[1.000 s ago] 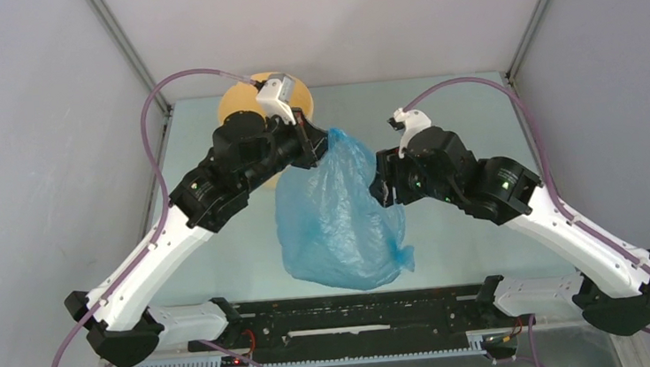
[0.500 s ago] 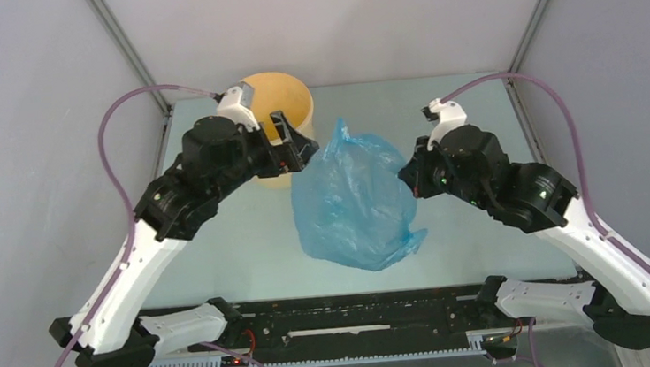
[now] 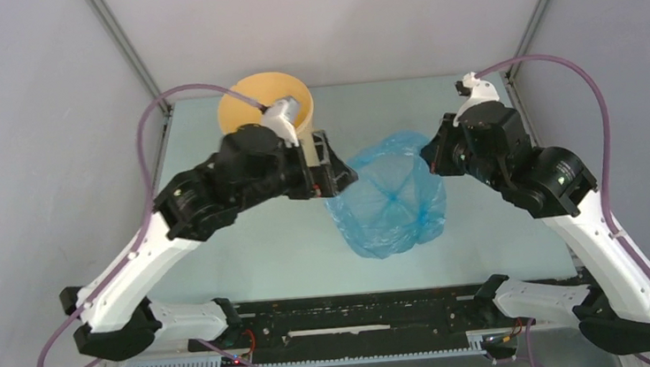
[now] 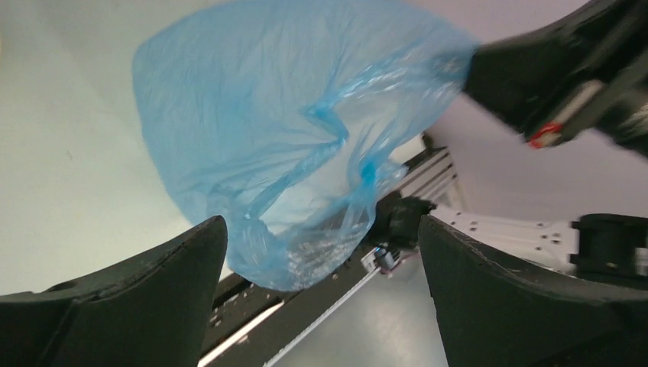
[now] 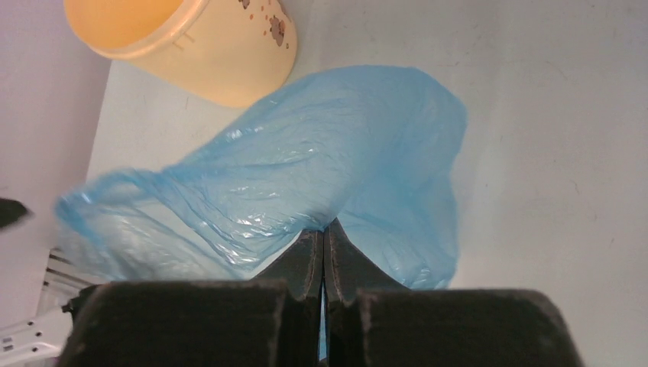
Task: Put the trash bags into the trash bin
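The trash bag (image 3: 389, 200) is a wrinkly light-blue plastic sack hanging over the middle of the table. My right gripper (image 3: 433, 158) is shut on the bag's right side. In the right wrist view its fingertips (image 5: 325, 229) pinch a fold of the bag (image 5: 306, 160). My left gripper (image 3: 338, 169) stands open just left of the bag, between it and the trash bin (image 3: 266, 109), a pale yellow-tan bucket at the back left. In the left wrist view the bag (image 4: 290, 130) hangs beyond the spread fingers (image 4: 153, 283), and nothing is gripped by the left gripper (image 4: 321, 225). The bin (image 5: 191, 46) is upright and looks empty.
A black rail (image 3: 359, 314) with both arm bases runs along the near table edge. Metal frame posts (image 3: 118, 42) stand at the back corners. Purple cables (image 3: 152, 127) loop above each arm. The right arm's black body (image 4: 550, 84) fills the upper right of the left wrist view.
My left gripper opened and let go of the bag's top. My right gripper shut on the bag and drew it to the right, so the bag spread open.
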{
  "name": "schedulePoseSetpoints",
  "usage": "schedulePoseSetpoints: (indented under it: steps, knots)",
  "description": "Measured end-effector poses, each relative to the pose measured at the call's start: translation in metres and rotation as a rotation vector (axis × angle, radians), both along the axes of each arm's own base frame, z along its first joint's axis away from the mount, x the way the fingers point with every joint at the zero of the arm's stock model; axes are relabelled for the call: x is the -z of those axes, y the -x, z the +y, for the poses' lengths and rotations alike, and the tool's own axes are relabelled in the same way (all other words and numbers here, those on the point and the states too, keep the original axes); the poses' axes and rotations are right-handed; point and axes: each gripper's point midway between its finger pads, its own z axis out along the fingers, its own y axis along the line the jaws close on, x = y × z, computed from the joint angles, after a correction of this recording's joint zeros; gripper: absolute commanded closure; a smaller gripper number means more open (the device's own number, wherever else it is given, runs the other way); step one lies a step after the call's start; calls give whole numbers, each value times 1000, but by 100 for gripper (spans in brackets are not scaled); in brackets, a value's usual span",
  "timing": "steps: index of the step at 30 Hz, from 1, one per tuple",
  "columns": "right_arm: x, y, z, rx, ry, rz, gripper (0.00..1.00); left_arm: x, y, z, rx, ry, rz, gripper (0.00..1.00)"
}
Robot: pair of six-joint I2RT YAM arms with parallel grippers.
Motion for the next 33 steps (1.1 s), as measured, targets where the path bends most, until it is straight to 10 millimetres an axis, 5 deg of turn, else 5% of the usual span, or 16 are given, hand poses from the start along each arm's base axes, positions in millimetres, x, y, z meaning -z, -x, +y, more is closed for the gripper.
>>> schedulePoseSetpoints:
  steps: [16,24,33]
  knots:
    - [-12,-4,-5,2,-195,75,100,148,-7,-12,-64,-267,329,0]
    - [-24,2,-4,-13,-259,58,100,174,-22,-56,6,-123,415,1]
    - [-33,-3,-15,30,-335,55,100,214,-44,-81,-40,56,406,45]
